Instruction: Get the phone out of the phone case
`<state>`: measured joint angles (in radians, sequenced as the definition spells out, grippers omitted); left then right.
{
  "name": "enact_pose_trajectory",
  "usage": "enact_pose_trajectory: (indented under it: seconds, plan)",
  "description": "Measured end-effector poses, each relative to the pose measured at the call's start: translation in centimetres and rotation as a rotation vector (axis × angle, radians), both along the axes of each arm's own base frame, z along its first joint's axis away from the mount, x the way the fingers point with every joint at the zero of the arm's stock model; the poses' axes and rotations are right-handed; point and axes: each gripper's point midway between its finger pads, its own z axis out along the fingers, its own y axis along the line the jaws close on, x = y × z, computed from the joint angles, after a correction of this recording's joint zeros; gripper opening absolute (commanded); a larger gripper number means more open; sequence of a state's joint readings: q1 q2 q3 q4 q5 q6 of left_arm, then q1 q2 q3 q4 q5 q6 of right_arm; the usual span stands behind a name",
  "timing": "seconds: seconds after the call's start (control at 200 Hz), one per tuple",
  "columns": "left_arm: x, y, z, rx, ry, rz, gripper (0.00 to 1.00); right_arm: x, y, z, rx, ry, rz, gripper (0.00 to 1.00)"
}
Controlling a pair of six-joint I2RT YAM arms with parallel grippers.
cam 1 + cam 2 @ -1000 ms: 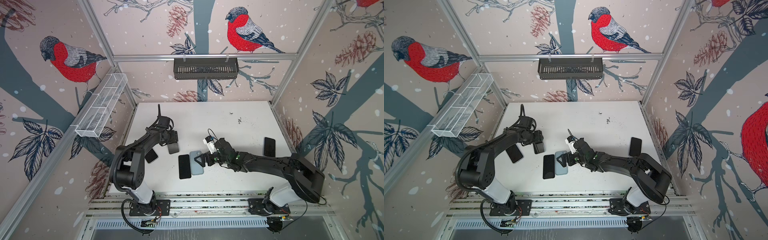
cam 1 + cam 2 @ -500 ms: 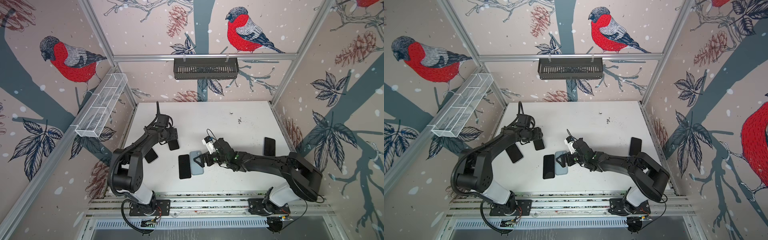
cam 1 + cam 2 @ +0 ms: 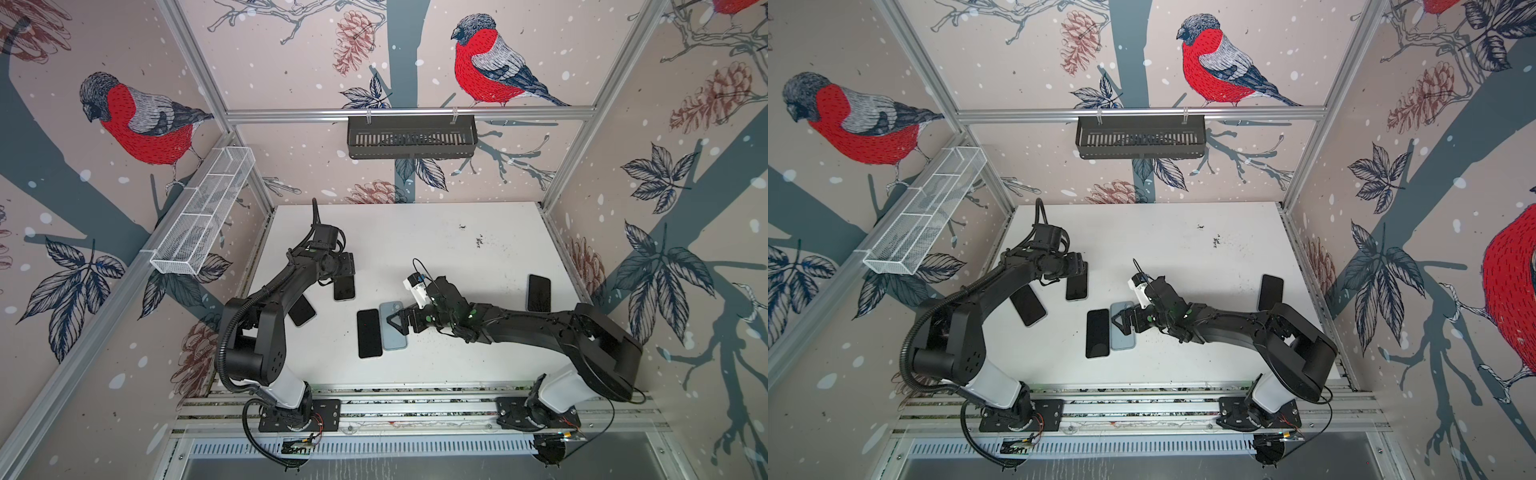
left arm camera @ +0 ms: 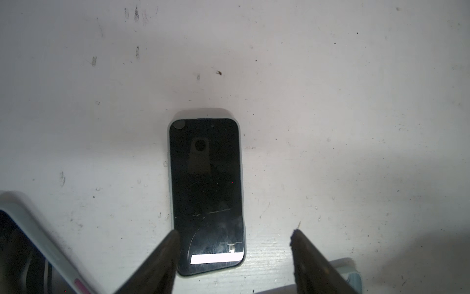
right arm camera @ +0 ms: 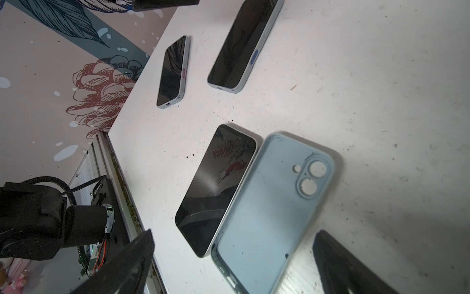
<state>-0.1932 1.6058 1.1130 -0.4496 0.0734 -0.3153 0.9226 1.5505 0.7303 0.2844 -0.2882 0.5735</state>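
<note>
A dark phone in a pale blue phone case (image 4: 206,193) lies flat, screen up, on the white table (image 3: 415,241); in both top views it sits left of centre (image 3: 344,287) (image 3: 1076,289). My left gripper (image 4: 234,234) hovers open over its near end, touching nothing, one fingertip (image 4: 170,244) at the case's edge. Mid-table, an empty pale blue case (image 5: 269,208) (image 3: 392,328) lies inside up beside a bare black phone (image 5: 216,188) (image 3: 369,332). My right gripper (image 5: 232,236) (image 3: 397,322) hangs open above that case, holding nothing.
Another cased phone (image 3: 302,311) (image 5: 173,71) lies partly under the left arm near the table's left edge. One more dark phone (image 3: 539,293) rests by the right wall. A black basket (image 3: 411,137) and a white mesh tray (image 3: 203,216) hang on the walls.
My left gripper has drawn back a little toward the far wall, above the cased phone. The right arm has hardly moved.
</note>
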Motion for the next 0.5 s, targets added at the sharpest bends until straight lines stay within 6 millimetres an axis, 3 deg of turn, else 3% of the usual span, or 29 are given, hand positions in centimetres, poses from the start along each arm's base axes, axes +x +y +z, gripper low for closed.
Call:
enact_pose_trajectory:
  seconds: [0.18,0.5]
  plan:
    - [-0.9,-0.8,-2.9,0.114,0.080,-0.046,0.99,-0.1,0.2,-0.1,0.005,0.004,0.008,1.00]
    - [-1.3,0.6,-6.4,0.233,0.165,-0.020,0.97,-0.5,0.4,-0.1,0.011,0.010,0.026,1.00]
